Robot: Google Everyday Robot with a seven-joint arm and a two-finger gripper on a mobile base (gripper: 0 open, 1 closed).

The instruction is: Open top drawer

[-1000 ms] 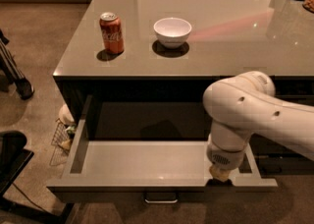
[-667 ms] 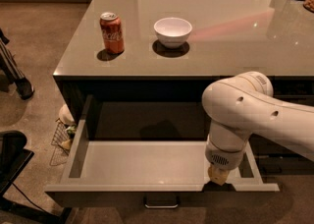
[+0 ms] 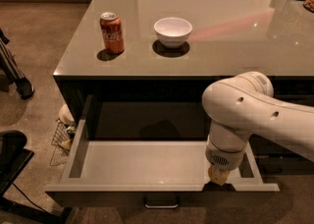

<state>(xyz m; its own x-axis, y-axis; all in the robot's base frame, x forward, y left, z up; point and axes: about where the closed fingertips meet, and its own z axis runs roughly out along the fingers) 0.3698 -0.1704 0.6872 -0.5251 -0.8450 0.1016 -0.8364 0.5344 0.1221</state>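
The top drawer point(image 3: 147, 161) stands pulled well out from under the counter, showing its light grey box interior, which holds nothing. Its small metal bar handle point(image 3: 161, 202) shows at the bottom middle of the front. My white arm comes in from the right and bends down over the drawer's front right corner. The gripper point(image 3: 219, 176) hangs at the end of the wrist, right at the drawer's front edge, to the right of the handle.
A red soda can point(image 3: 112, 33) and a white bowl point(image 3: 172, 32) stand on the glossy counter point(image 3: 221, 36) above the drawer. A wire basket point(image 3: 63, 137) sits on the floor at the left. A dark chair base point(image 3: 12, 161) is at the lower left.
The drawer has slid a little further out toward the camera, and my arm and gripper have moved with its front edge.
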